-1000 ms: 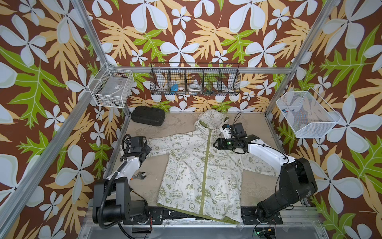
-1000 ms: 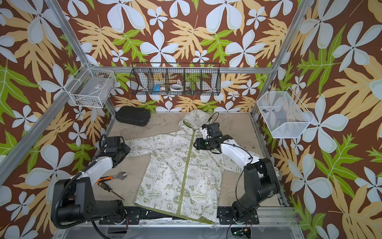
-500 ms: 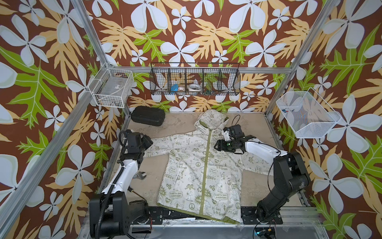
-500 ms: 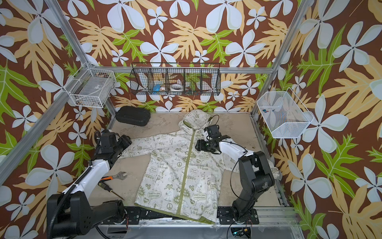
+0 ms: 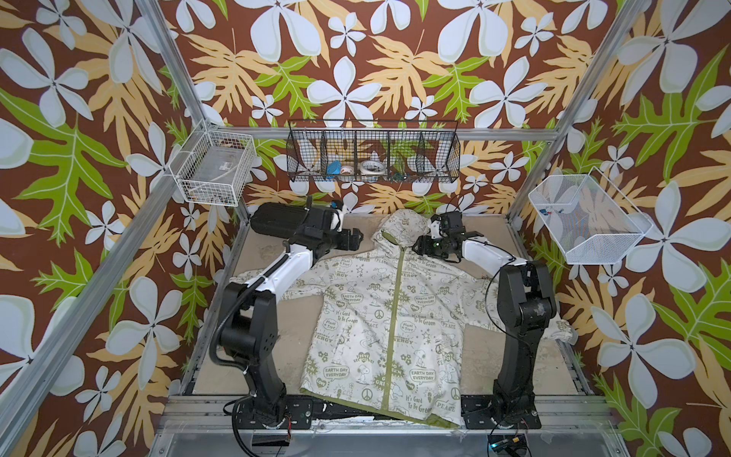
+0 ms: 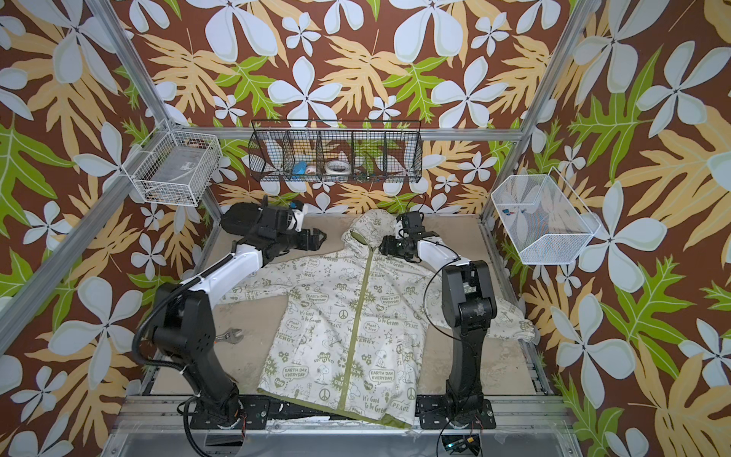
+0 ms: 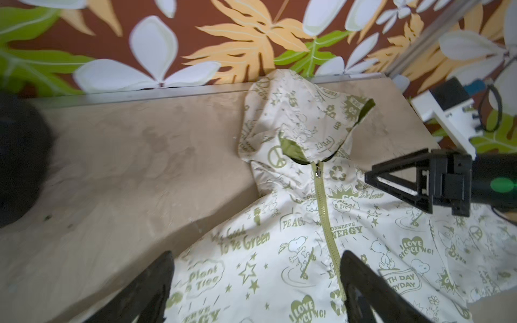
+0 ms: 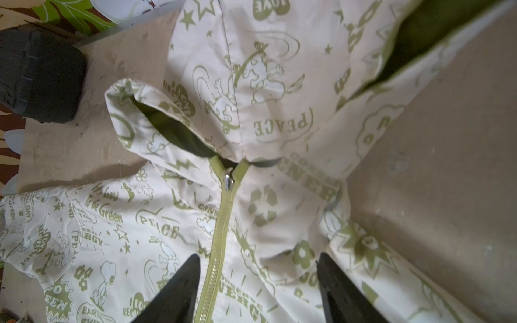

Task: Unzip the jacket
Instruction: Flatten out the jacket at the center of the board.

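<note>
Presently, the left gripper [image 7: 257, 254] is seen with its fingers spread wide and nothing between them. It is held above bare table [image 7: 126, 167], just beside the hood [image 5: 399, 225] of the jacket [image 5: 375, 328], on the robot's left.

The right gripper [image 8: 258, 256] is likewise parted and empty. It is poised over the jacket's upper chest on the opposite side of the collar, with one finger [image 8: 181, 290] close to the zipper strip [image 8: 214, 265]. The cloth is not touched.

The silver zipper pull [image 8: 228, 181] is found at the very top of the strip, at the collar, so the jacket is fully zipped.

The jacket is laid flat, front up, in the middle of the sandy table. Its hood is turned toward the back wall and its sleeves are spread to either side. Its olive hem [image 5: 395, 415] is carried over the front rail between the arm bases.

- A black case [image 8: 39, 75] is placed beyond the jacket's sleeve on the robot's left, at the back corner.
- A wrench [image 6: 229, 336] is seen in a top view near that same side of the jacket, partly hidden by the left arm.

Hung on the frame above the jacket:
- a black wire basket [image 5: 439, 158]
- a white wire basket [image 5: 209, 190]
- a white mesh bin [image 5: 593, 245]
</note>
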`<state>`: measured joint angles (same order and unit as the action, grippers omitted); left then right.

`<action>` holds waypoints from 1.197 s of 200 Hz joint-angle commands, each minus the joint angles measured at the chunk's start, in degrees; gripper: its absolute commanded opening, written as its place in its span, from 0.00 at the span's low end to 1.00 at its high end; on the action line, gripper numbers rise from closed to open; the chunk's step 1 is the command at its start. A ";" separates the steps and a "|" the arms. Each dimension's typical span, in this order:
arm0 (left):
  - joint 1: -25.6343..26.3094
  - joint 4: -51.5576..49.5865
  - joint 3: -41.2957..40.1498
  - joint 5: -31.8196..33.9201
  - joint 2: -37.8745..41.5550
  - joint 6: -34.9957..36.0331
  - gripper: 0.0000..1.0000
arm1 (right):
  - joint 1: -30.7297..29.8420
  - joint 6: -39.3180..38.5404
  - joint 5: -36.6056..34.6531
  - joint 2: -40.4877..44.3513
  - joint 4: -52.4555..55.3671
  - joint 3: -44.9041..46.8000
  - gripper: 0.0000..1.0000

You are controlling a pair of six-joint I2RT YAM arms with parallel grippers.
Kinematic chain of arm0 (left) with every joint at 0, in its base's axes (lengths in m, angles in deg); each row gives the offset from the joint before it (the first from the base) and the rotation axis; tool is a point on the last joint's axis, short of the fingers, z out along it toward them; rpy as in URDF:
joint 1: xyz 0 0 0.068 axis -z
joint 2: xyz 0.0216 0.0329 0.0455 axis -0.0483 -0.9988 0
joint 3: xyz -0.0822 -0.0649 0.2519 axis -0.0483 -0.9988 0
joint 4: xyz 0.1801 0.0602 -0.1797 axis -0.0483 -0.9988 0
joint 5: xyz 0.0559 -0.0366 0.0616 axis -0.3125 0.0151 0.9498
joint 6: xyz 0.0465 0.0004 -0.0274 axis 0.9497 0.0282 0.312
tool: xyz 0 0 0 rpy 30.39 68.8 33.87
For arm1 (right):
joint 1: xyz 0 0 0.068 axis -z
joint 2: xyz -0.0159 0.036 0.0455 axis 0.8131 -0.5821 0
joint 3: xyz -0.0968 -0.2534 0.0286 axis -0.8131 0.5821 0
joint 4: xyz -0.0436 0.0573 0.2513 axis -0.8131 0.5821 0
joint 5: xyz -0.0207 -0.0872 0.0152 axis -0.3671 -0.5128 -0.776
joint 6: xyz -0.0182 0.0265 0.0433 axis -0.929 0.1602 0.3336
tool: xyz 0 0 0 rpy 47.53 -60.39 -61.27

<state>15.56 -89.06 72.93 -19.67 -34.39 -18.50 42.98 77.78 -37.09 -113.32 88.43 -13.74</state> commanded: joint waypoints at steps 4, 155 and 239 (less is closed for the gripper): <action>2.43 -8.40 8.84 -4.06 -7.23 7.22 0.91 | 0.72 -7.20 3.94 -4.35 3.88 -5.50 0.66; 4.52 -16.98 29.16 -17.33 -25.12 36.40 0.77 | 1.14 -22.55 3.17 -13.92 13.18 -20.73 0.58; 4.79 -22.71 34.12 -17.74 -29.42 41.11 0.74 | 1.41 -54.54 5.75 -11.33 10.41 -17.44 0.62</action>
<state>20.32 -110.22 111.83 -37.07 -65.99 20.80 44.38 35.55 -35.28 -122.72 97.31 -28.89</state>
